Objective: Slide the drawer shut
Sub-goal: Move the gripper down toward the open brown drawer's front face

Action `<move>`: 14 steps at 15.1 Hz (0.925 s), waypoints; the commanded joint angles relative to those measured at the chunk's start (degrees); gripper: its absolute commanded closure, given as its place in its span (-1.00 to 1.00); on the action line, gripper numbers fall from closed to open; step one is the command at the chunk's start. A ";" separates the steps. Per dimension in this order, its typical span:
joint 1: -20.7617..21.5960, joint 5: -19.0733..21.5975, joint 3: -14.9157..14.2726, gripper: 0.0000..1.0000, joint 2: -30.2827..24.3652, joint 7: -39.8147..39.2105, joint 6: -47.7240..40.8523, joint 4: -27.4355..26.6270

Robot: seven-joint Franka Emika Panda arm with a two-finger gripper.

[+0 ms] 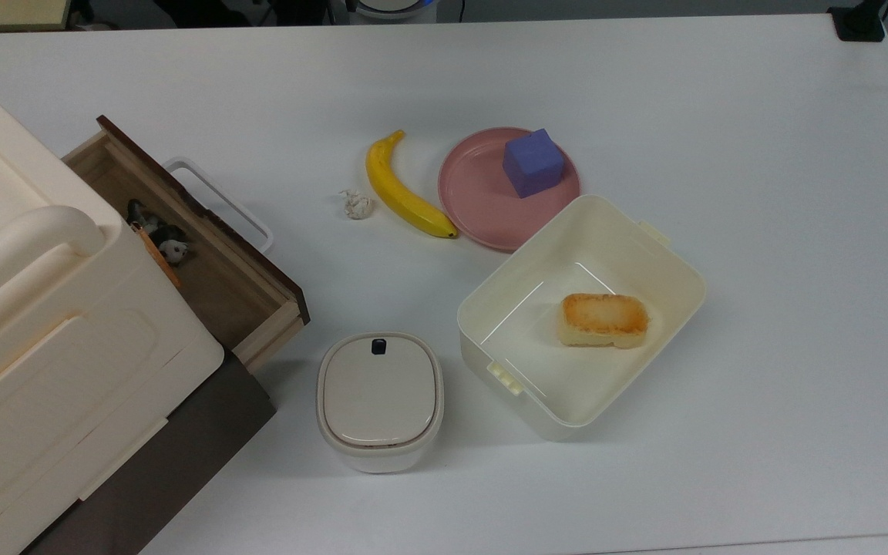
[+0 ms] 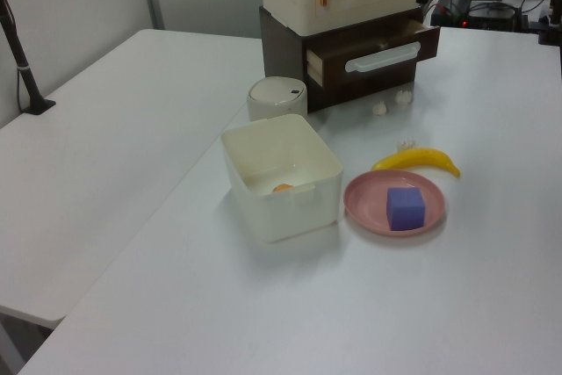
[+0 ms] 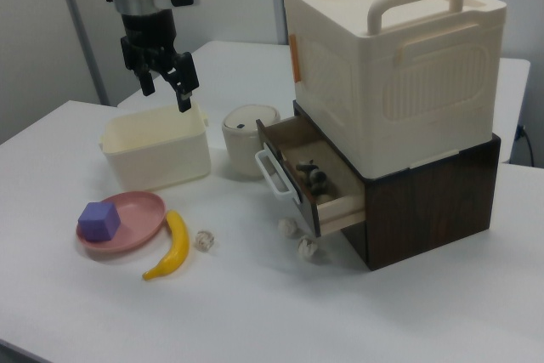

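Note:
The drawer (image 1: pixel 222 287) stands pulled out of the dark brown cabinet (image 3: pixel 425 201), which carries a big cream storage bin (image 3: pixel 391 65). It has light-wood sides, a brown floor, a dark front panel (image 2: pixel 373 48) and a white loop handle (image 1: pixel 220 202). Small black-and-white figures (image 1: pixel 160 233) lie inside it near the back. In the right view my gripper (image 3: pixel 164 91) hangs open high in the air, well to the right view's left of the drawer handle (image 3: pixel 272 174), with nothing between its fingers.
In front of the drawer stand a white lidded container (image 1: pixel 379 397) and the cream box (image 1: pixel 675 270) holding a piece of bread (image 1: pixel 604 318). A banana (image 1: pixel 405 189), a crumpled ball (image 1: pixel 357 205) and a pink plate (image 1: pixel 475 200) with a purple cube (image 1: pixel 533 162) lie further out.

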 commanded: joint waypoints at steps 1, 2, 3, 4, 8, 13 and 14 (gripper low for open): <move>0.54 -5.86 0.21 -1.00 -0.47 15.50 4.86 -3.91; 0.28 -6.72 0.13 -1.00 -0.30 15.57 4.81 -4.20; 0.19 -7.25 0.21 -1.00 -0.12 15.66 4.55 -4.55; 0.36 -7.25 0.21 -1.00 -0.03 15.75 4.46 -5.51; 0.10 -6.55 0.21 -1.00 1.11 17.51 4.29 -8.07; -0.69 -6.37 0.13 -1.00 2.07 17.51 4.55 -10.36; -0.78 -6.37 0.04 -0.95 2.60 17.51 4.72 -10.36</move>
